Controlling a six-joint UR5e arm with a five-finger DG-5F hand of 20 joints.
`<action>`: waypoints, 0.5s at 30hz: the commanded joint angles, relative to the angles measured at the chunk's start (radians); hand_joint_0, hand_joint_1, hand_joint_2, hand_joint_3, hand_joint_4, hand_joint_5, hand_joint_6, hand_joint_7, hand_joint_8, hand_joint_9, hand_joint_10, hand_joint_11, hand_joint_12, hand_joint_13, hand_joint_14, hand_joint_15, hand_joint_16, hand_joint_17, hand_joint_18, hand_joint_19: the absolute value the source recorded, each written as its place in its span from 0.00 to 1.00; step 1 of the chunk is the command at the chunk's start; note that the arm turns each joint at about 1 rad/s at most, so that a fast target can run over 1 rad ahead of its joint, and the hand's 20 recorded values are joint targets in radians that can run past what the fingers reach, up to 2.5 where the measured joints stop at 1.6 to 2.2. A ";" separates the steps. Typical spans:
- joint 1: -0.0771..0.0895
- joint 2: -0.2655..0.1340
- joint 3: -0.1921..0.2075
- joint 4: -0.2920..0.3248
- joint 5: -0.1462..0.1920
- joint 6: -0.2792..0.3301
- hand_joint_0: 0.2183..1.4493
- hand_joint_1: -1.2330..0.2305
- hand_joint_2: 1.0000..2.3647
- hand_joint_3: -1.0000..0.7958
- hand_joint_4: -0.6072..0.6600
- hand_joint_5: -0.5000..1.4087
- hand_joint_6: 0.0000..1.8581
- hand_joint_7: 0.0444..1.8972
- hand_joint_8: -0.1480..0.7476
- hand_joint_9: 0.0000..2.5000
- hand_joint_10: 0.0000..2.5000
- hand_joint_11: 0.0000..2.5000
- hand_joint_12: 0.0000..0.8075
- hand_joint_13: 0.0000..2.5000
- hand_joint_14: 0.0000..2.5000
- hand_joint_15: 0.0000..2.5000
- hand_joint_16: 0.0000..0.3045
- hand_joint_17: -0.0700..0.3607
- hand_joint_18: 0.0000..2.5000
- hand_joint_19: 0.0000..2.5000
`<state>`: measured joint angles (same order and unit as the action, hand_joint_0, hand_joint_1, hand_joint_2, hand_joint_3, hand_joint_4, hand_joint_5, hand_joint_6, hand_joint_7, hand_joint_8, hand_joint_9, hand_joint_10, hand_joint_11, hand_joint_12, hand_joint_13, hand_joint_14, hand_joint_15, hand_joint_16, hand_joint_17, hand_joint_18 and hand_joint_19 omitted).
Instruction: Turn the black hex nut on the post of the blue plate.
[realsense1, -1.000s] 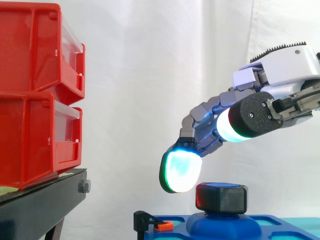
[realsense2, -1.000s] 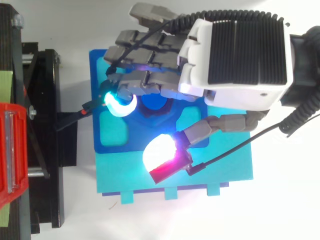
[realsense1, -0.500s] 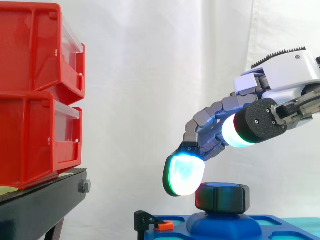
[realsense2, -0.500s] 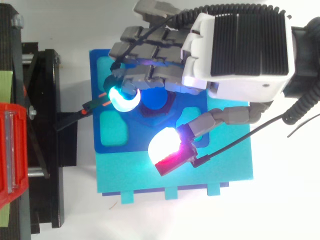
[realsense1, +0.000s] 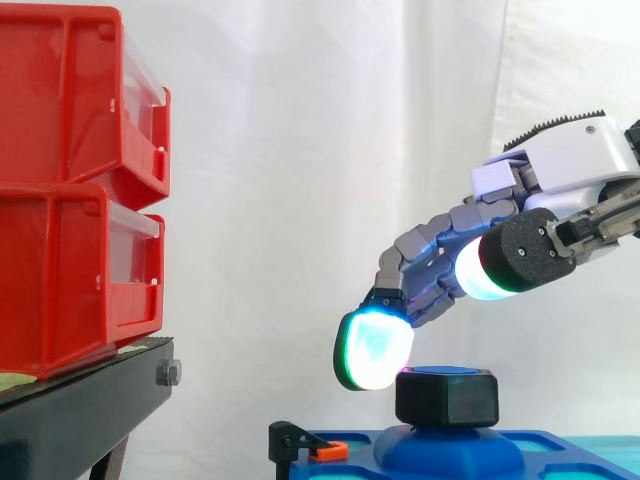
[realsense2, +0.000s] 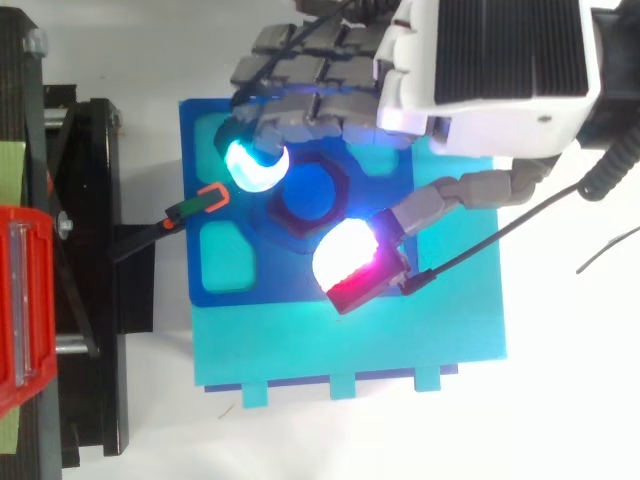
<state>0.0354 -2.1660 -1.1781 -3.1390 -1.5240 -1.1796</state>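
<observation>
We note the black nut (realsense1: 446, 397) sitting on the post (realsense2: 308, 192) at the middle of the blue plate (realsense2: 192, 270), which lies on a teal base (realsense2: 350, 350). The robot hand (realsense1: 570, 160) hangs over it, wide and gripping nothing. Its fingers are loosely bent, and one cyan fingertip (realsense1: 372, 348) sits just beside the nut's upper left edge; we cannot tell if they touch. The thumb pad (realsense2: 348, 255) is above the nut's other side, clear of it. An orange clip (realsense2: 212, 197) is at the plate's edge. Red bins (realsense1: 70, 190) sit on a black stand (realsense1: 80, 410).
</observation>
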 joint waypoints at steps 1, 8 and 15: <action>-0.016 0.000 0.000 -0.003 -0.031 0.000 0.21 0.63 0.00 0.28 0.63 0.16 0.27 0.45 0.44 0.12 0.00 0.00 0.45 0.07 0.00 0.00 0.18 0.46 0.00 0.00; -0.043 0.000 0.000 -0.001 -0.070 0.000 0.20 0.63 0.00 0.28 0.63 0.16 0.27 0.45 0.44 0.12 0.00 0.00 0.45 0.07 0.00 0.00 0.18 0.45 0.00 0.00; -0.048 0.000 0.011 -0.001 -0.076 0.002 0.21 0.63 0.00 0.28 0.63 0.16 0.27 0.45 0.44 0.12 0.00 0.00 0.45 0.07 0.00 0.00 0.18 0.45 0.00 0.00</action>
<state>-0.0106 -2.1661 -1.1725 -3.1381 -1.5985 -1.1784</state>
